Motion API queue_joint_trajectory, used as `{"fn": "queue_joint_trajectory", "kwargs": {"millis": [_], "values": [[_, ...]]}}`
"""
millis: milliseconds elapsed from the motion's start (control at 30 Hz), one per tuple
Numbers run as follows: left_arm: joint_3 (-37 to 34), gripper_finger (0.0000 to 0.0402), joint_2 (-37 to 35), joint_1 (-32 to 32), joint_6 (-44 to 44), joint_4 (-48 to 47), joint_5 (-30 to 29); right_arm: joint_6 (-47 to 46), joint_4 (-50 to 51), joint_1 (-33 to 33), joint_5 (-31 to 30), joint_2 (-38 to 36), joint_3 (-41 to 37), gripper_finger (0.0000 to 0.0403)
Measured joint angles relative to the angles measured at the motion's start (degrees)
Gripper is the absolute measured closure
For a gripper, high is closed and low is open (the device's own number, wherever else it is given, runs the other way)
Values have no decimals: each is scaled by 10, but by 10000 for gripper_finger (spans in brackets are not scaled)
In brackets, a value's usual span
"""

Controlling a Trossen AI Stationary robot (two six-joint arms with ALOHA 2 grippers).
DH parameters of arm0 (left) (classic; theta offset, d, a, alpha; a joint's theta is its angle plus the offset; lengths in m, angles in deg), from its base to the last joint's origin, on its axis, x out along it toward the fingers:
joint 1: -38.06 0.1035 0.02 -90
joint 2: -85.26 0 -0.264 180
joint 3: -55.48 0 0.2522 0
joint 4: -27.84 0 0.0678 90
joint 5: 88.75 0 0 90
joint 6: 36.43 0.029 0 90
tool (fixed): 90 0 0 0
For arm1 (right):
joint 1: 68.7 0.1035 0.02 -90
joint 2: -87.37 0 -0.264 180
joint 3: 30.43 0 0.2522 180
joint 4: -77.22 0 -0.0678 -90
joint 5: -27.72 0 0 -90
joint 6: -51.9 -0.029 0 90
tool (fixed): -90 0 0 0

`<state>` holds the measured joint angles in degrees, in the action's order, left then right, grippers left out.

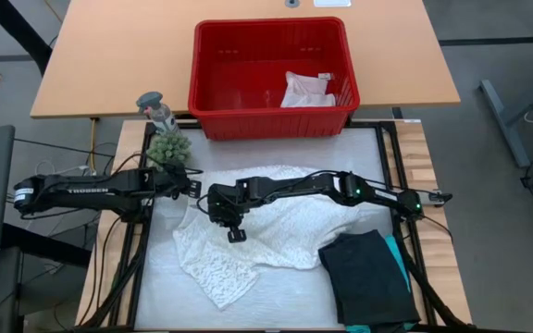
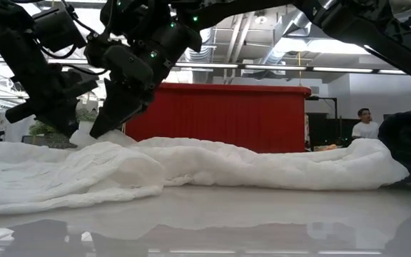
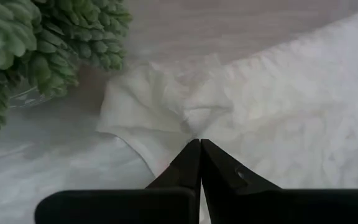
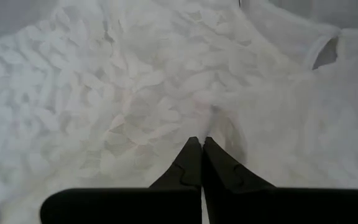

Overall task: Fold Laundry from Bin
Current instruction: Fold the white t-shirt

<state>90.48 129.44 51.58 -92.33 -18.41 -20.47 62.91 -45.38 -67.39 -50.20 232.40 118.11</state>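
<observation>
The large white lacy top (image 1: 276, 222) lies spread and rumpled on the white mat, partly folded over itself. My left gripper (image 1: 195, 188) is shut at the top's left far edge, next to a green plant. My right gripper (image 1: 232, 229) is shut on the top's left middle, reaching in from the right. The red bin (image 1: 271, 116) stands beyond the mat's far edge, with a small white cloth (image 1: 308, 90) resting on its floor at the right. A folded black garment (image 1: 368, 277) lies on a teal one (image 1: 401, 264) at the near right. My left gripper pinches the lacy top near an edge at its left far end (image 3: 188, 124) between its fingertips, slanting down from the table's left. Wrinkles run together at the tips. The cloth stands up in a small peak there (image 2: 84, 132), and the remainder lies on the mat. My right gripper pinches a pucker of the lacy cloth (image 4: 215, 118) between its fingertips, slanting down. Creases gather at the tips. The cloth around it lies slack on the mat (image 2: 191, 160). One layer or several, I cannot tell.
A green succulent plant (image 1: 167, 146) and a spray bottle (image 1: 155, 106) stand close to my left gripper at the mat's far left corner. Bare mat (image 1: 285, 296) lies along the near edge. A person (image 2: 366, 123) shows in the room behind.
</observation>
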Motion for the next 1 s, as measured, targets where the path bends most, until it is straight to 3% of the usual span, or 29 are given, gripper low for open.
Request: {"fn": "queue_joint_trajectory", "kwargs": {"millis": [533,1000], "values": [[0,402,5,0,-19,3,4,3,1,-71,-33,-48,1,380],[0,401,5,0,-34,5,3,26,-140,-95,4,-36,1,380]]}}
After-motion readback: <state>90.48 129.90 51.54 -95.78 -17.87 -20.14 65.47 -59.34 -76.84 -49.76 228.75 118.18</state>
